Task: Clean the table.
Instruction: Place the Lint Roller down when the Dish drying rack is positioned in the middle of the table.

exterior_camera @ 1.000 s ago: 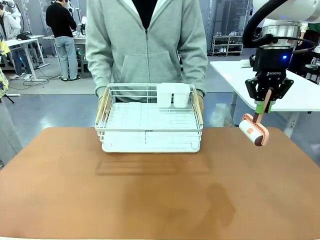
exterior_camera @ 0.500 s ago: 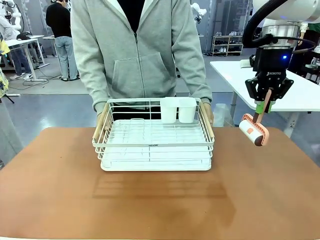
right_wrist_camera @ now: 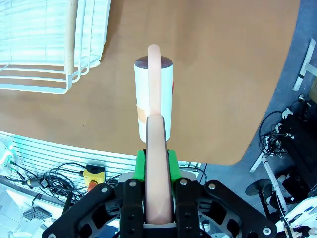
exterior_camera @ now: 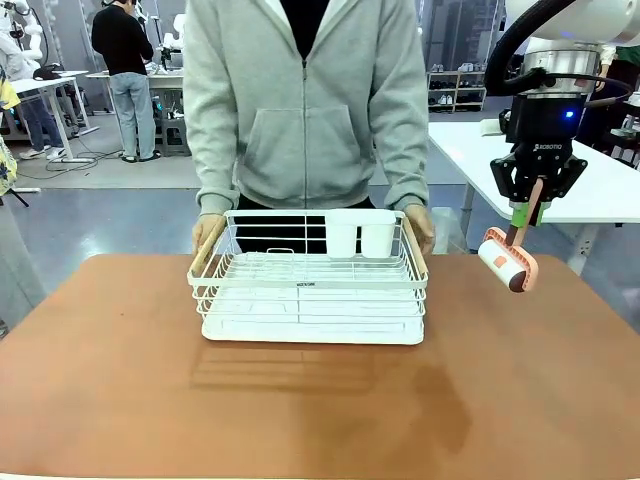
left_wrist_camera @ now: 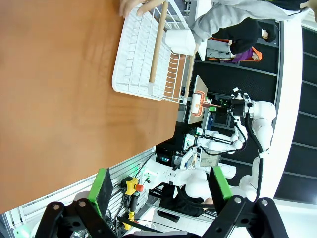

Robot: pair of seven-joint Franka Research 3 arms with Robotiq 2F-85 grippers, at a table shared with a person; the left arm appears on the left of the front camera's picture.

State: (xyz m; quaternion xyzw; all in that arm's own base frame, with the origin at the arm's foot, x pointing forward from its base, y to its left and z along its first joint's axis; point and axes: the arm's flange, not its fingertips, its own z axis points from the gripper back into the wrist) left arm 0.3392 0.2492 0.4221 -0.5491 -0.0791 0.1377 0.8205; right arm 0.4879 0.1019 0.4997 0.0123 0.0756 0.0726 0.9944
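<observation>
Table (exterior_camera: 120, 380) looks smooth, reddish-brown (matte, round-cornered).

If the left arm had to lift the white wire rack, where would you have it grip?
On a wooden side handle of the rack, from above, jaws across the bar: it is a slim, straight rod along the top edge. The person's hands hold both ends now, so wait.

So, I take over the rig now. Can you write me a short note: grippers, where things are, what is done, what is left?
Right gripper: jaws shut on the lint roller handle, held in the air above the table's right far edge.
Left gripper: jaws open, empty, off to the side of the table.
The person's hands hold the white rack by its two ends; it stands on the table top.
Done: roller picked up.
Left: roll the table top, probably once the rack is out of the way.
</observation>
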